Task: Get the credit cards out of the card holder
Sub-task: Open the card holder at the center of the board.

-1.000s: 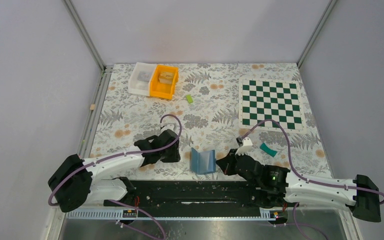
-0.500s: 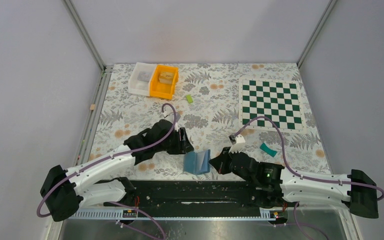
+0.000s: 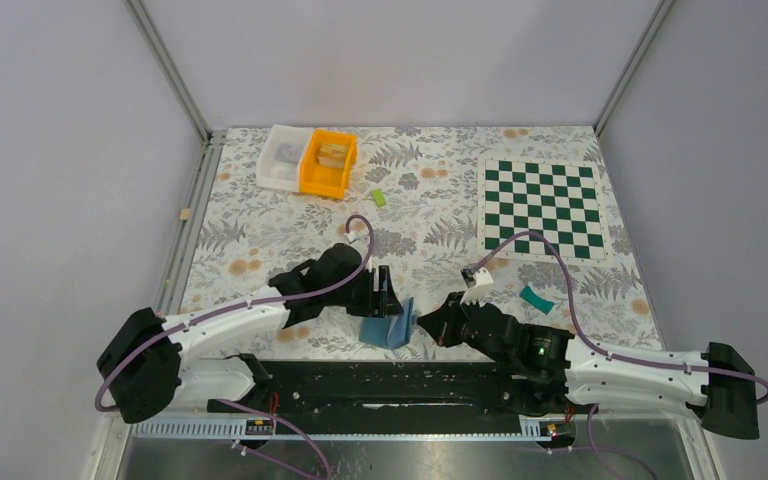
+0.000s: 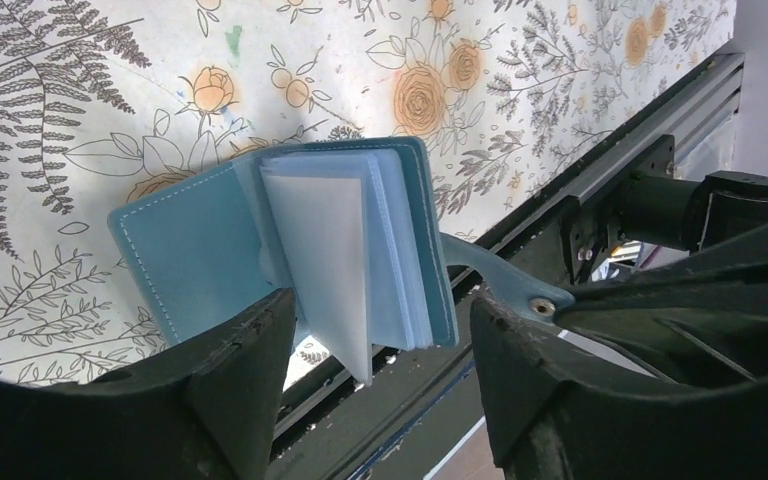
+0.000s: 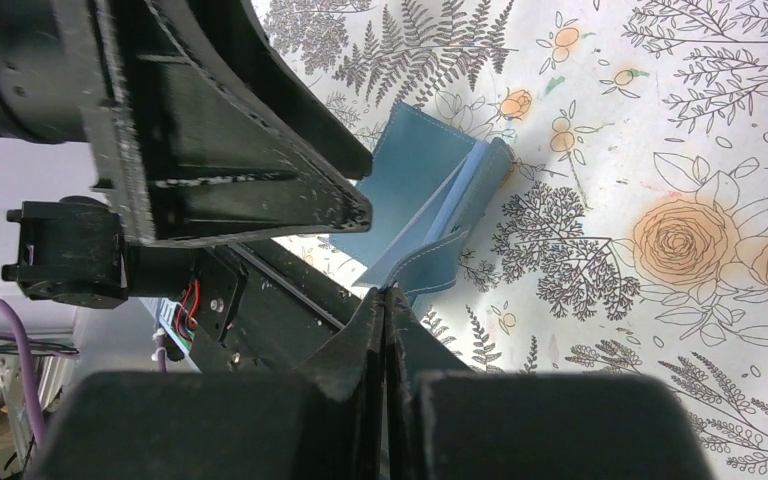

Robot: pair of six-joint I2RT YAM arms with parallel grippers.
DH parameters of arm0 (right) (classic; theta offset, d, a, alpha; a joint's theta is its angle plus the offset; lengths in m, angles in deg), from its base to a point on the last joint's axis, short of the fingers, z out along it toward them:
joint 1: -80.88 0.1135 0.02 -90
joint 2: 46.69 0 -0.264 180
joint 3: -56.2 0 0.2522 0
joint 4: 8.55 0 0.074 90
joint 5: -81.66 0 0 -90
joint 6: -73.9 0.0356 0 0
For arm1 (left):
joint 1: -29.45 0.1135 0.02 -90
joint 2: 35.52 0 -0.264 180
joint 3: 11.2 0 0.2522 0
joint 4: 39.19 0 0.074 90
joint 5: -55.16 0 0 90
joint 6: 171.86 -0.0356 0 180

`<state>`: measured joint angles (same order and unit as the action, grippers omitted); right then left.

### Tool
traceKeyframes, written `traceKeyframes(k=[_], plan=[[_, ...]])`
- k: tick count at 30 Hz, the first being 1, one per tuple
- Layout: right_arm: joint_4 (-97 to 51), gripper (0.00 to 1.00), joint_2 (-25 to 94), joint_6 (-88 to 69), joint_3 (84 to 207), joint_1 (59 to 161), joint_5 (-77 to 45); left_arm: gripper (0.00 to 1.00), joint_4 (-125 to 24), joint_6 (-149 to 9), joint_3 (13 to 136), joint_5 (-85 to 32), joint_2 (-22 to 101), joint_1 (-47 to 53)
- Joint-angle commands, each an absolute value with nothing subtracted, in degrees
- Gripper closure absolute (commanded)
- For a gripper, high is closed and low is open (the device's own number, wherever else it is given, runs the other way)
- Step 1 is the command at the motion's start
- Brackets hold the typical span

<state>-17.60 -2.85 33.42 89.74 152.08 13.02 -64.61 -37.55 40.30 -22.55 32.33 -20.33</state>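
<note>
At the near edge of the worktop (image 3: 430, 210) the two arms converge on the card holder (image 4: 210, 240), which lies open just beyond the black base rail (image 3: 390, 385). The right jaws are fully closed and, as both wrist views show, pinch the holder's closure tab (image 4: 500, 285). Judged purpose: to anchor the holder so that it cannot slide or fold shut while it is worked. The left jaws stand wide, one finger on each side of the fanned clear sleeves (image 4: 320, 240), gripping nothing. Judged purpose: to align with a sleeve or card edge before closing. Whether any sleeve contains a card cannot be determined, as the sleeves read only pale and translucent. One small teal piece with a curved outline lies flat on the worktop behind the right arm, well apart from the holder and near the front edge of the chessboard (image 3: 545, 205); no card is seen taken out yet. The worktop carries a grey fern-and-rose print. Farther back a small lime-green block (image 3: 379, 197) lies alone near the middle. Behind it, at the far left, an orange bin (image 3: 323, 188) stands touching a white bin (image 3: 278, 183), each with contents too small to identify. Plain pale walls (image 3: 390, 60) and metal frame posts (image 3: 165, 65) enclose the cell.
</note>
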Motion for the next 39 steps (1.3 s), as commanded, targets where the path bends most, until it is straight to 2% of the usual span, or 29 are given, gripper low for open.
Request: traceKeyframes(k=[1, 9, 11, 14, 17, 20, 23, 29, 32, 36, 39], plan=[[-15.2, 1.0, -3.9, 32.4, 92.0, 151.9, 14.8, 0.37, -59.5, -38.3, 38.6, -21.0, 34.2, -20.6], [-16.4, 1.0, -4.3, 33.2, 90.2, 151.9, 16.5, 0.41, -58.5, -38.3, 37.0, -22.4, 36.7, -20.6], [-17.7, 1.0, -4.8, 32.7, 89.8, 151.9, 17.9, 0.47, -58.3, -38.4, 37.0, -22.4, 37.5, -20.6], [-21.1, 1.0, -6.1, 32.0, 89.1, 151.7, 20.7, 0.61, -59.8, -38.4, 37.3, -24.5, 38.1, -20.6], [-26.9, 0.82, -8.2, 32.9, 88.8, 150.8, 21.4, 0.79, -62.4, -38.4, 37.4, -27.2, 38.1, -20.6], [-31.4, 0.64, -11.1, 33.2, 90.8, 150.6, 19.4, 0.9, -62.4, -38.1, 37.2, -27.7, 38.4, -20.6], [-36.2, 0.54, -12.2, 32.9, 94.1, 150.6, 16.8, 1.0, -61.9, -37.6, 36.8, -27.9, 39.3, -20.6], [-36.6, 0.52, -7.9, 33.1, 96.6, 150.4, 14.3, 1.0, -62.0, -36.5, 35.9, -29.5, 40.1, -20.6], [-35.1, 0.47, -3.9, 33.0, 95.9, 148.5, 11.3, 1.0, -63.5, -36.1, 35.5, -31.7, 40.6, -20.6], [-26.8, 0.39, 0.9, 33.2, 91.4, 141.7, 1.0, 1.0, -65.3, -35.6, 35.1, -33.5, 41.7, -20.6], [-23.0, 0.35, 3.0, 33.5, 88.7, 139.9, -1.2, 1.0, -65.6, -35.1, 34.4, -34.2, 41.9, -20.6]])
